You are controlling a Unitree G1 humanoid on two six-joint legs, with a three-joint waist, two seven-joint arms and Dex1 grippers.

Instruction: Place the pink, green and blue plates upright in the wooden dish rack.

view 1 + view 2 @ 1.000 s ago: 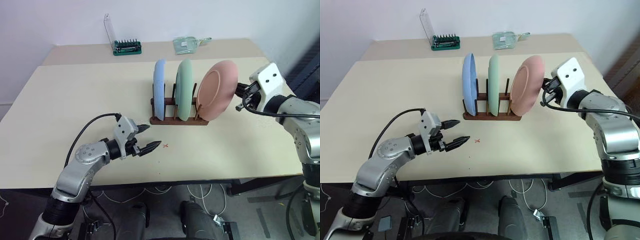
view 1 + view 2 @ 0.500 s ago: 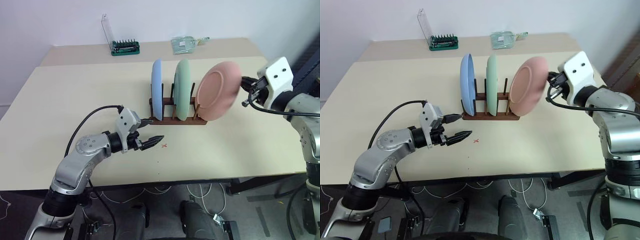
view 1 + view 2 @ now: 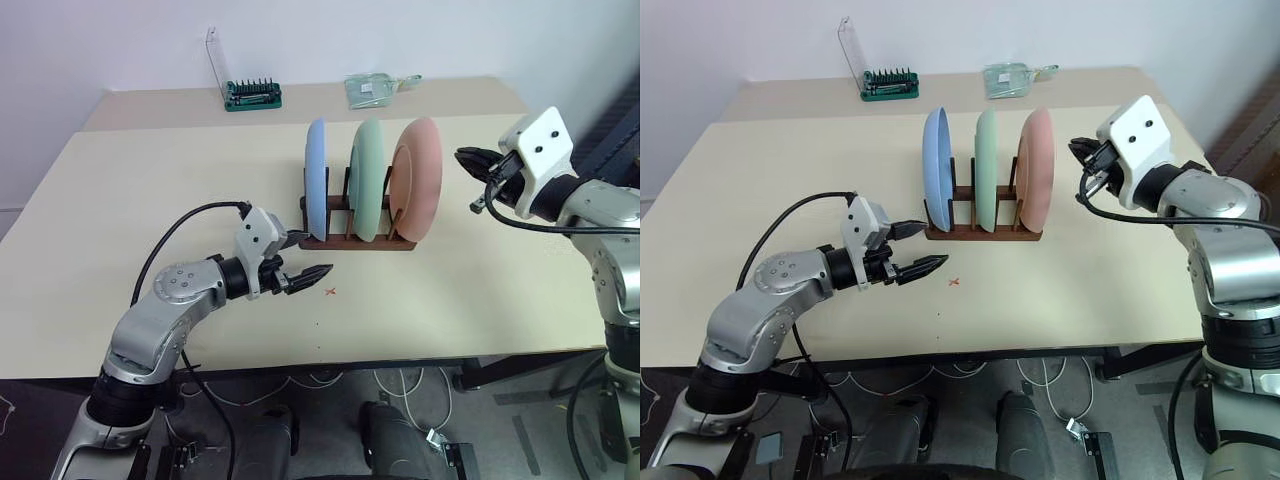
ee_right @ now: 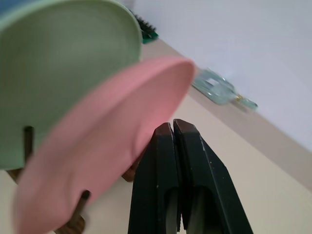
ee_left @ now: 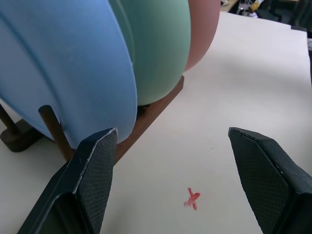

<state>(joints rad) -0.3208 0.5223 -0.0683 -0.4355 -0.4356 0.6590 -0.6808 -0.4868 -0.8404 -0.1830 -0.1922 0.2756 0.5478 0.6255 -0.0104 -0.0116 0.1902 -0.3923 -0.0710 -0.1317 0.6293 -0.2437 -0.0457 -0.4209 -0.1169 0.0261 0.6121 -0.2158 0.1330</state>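
The blue plate, green plate and pink plate stand upright in the rack on the surface. My left gripper is wide, empty; my right gripper is pinched together, empty, just beside the pink plate.

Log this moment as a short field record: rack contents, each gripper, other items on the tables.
rack: wooden dish rack on the near table
plates: blue plate, green plate, pink plate, all upright in the rack
left gripper: open, empty, low over the table near a red mark
right gripper: shut, empty, just right of the pink plate, apart from it
far table: green-based tool holder, clear packet
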